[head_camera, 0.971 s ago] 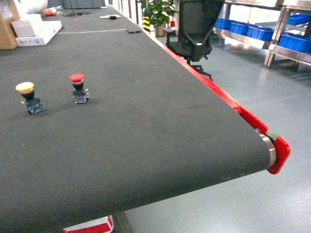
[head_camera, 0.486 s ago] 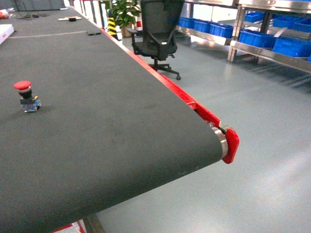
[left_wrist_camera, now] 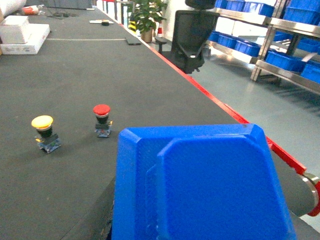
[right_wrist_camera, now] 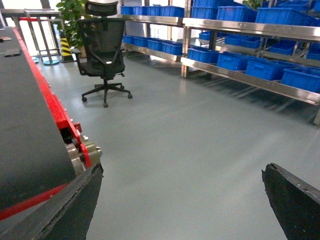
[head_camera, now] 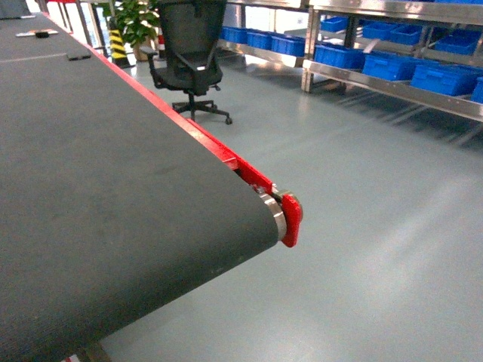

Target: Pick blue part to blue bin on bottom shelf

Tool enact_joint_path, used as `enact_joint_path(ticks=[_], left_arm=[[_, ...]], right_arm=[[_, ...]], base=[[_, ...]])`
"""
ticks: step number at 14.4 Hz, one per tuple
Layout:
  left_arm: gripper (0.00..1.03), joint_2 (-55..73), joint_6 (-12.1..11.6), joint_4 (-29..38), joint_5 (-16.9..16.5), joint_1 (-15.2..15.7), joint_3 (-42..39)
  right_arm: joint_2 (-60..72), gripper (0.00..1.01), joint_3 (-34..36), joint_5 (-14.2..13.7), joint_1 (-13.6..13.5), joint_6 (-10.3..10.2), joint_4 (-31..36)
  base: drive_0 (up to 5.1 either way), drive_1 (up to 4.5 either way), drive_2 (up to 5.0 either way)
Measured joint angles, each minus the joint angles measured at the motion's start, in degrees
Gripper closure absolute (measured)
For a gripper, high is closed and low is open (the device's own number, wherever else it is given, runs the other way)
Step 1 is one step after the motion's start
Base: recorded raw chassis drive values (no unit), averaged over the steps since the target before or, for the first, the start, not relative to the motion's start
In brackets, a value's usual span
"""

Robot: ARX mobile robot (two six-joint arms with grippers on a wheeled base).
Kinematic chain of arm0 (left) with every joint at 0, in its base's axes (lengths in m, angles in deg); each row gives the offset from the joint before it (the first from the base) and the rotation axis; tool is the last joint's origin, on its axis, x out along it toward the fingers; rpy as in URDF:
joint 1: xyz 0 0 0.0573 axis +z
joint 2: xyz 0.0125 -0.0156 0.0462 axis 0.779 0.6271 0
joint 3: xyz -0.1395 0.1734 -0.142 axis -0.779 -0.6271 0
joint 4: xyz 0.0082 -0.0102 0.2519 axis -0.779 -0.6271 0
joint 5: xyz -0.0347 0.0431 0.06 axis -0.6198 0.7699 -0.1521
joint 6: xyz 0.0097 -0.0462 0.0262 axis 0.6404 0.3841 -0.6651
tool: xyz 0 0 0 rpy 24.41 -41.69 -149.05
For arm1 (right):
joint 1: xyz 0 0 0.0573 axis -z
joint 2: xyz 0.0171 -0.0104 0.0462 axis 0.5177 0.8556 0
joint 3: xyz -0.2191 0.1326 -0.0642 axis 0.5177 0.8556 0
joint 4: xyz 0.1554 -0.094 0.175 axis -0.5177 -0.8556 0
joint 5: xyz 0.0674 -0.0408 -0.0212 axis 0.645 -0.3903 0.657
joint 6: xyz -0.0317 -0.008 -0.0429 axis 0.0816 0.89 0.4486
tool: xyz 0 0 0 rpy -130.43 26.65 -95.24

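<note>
The blue part, a big blue plastic piece, fills the lower left wrist view. My left gripper is shut on it above the black belt; only a dark finger shows beside the part. Neither gripper shows in the head view. My right gripper is open and empty over the grey floor, its two dark fingers far apart. Blue bins stand in a row on the steel rack's bottom shelf, across the floor to the right. The same bins appear in the right wrist view.
The black conveyor belt ends at a red end cap. A black office chair stands on the floor beyond it. On the belt sit a red push button, a yellow one and white boxes.
The head view has swung right: both push buttons have left it, the belt's end has shifted left, and the rack with blue bins has come closer.
</note>
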Motion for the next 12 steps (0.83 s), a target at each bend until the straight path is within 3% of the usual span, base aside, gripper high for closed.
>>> enact_joint_path(ticks=[12], left_arm=[[0.59, 0.0, 0.0, 0.0, 0.0, 0.0, 0.0]], right_arm=[[0.0, 0.03, 0.0, 0.0, 0.0, 0.0, 0.0]], base=[[-1.7, -1.73, -1.7]])
